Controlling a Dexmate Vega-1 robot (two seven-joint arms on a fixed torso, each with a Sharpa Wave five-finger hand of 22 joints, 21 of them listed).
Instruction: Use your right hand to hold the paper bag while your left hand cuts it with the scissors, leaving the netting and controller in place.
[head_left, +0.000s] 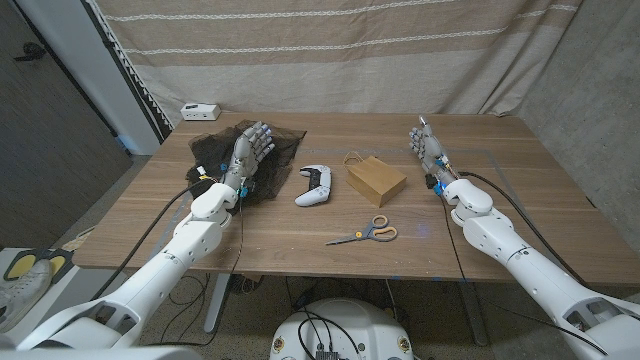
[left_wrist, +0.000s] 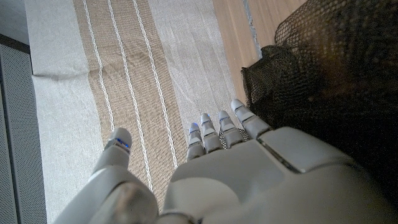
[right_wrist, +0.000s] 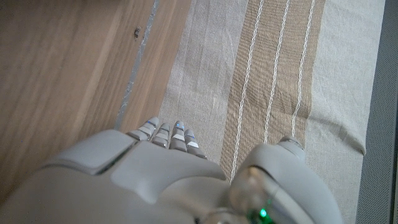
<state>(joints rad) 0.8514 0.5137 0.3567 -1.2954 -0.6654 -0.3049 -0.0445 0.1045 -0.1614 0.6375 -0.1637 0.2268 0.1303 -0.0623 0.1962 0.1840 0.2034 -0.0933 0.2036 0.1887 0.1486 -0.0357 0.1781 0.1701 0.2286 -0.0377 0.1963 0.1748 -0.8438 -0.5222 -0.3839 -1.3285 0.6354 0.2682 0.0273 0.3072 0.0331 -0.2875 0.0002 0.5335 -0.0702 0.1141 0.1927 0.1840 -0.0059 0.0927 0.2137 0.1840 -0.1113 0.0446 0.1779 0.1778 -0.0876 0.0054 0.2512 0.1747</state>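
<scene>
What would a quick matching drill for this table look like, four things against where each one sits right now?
Things:
1. scissors
2. paper bag
3. game controller
4. black netting

Places:
A. under the left hand
B. between the netting and the bag
C. nearest the table's front edge
D. between the controller and the right hand

Pairs: 1-C, 2-D, 3-B, 4-A

The left robot hand (left_wrist: 249, 180), fingers apart and holding nothing, reaches beside black netting (left_wrist: 329, 68) toward a striped curtain (left_wrist: 124, 68).
</scene>
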